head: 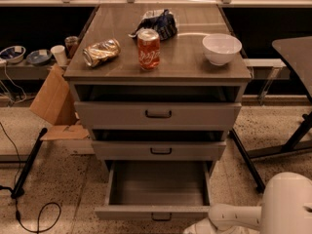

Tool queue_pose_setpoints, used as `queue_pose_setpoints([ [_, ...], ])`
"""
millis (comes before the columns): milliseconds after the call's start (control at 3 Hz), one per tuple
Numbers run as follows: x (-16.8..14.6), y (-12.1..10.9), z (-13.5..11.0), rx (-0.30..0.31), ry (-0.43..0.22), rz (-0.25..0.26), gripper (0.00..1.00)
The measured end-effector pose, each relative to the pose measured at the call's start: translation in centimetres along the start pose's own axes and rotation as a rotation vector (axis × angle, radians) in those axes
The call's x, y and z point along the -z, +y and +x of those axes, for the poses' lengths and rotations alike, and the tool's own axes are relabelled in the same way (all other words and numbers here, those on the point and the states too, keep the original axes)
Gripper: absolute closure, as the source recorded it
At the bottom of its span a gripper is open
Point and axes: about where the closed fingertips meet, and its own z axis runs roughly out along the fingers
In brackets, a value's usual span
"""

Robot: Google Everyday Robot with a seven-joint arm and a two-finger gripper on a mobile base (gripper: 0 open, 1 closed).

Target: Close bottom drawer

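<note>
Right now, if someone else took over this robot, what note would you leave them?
Gripper: low at the picture's bottom edge, just right of the bottom drawer's handle, mostly cut off from view.
Bottom drawer: pulled far out, nothing visible inside.
Done: no closing shows yet.
Left: push the drawer in until it is shut.

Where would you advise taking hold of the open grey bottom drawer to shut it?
Grip the small dark bar handle at the front-panel centre of the grey metal bottom drawer, coming from the front. The drawer is pulled out toward the camera, so the handle faces outward and a central hold should push it in straight. The claw is at the bottom edge, right of the handle.
</note>
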Motion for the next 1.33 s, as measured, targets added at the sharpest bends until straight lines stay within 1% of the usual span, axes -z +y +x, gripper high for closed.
queue_pose_setpoints([
  [333,-0.2,0.2,0.0,0.001,0.006,-0.006,0.00],
  [667,-0.5,0.3,-0.9,-0.022,-0.006,-0.013,0.00],
  [1000,-0.7,-0.2,-1.9,-0.064,-0.040,-0.031,0.00],
  [1333,-0.4,-2.2,-2.9,-0.124,-0.073,-0.029,0.00],
])
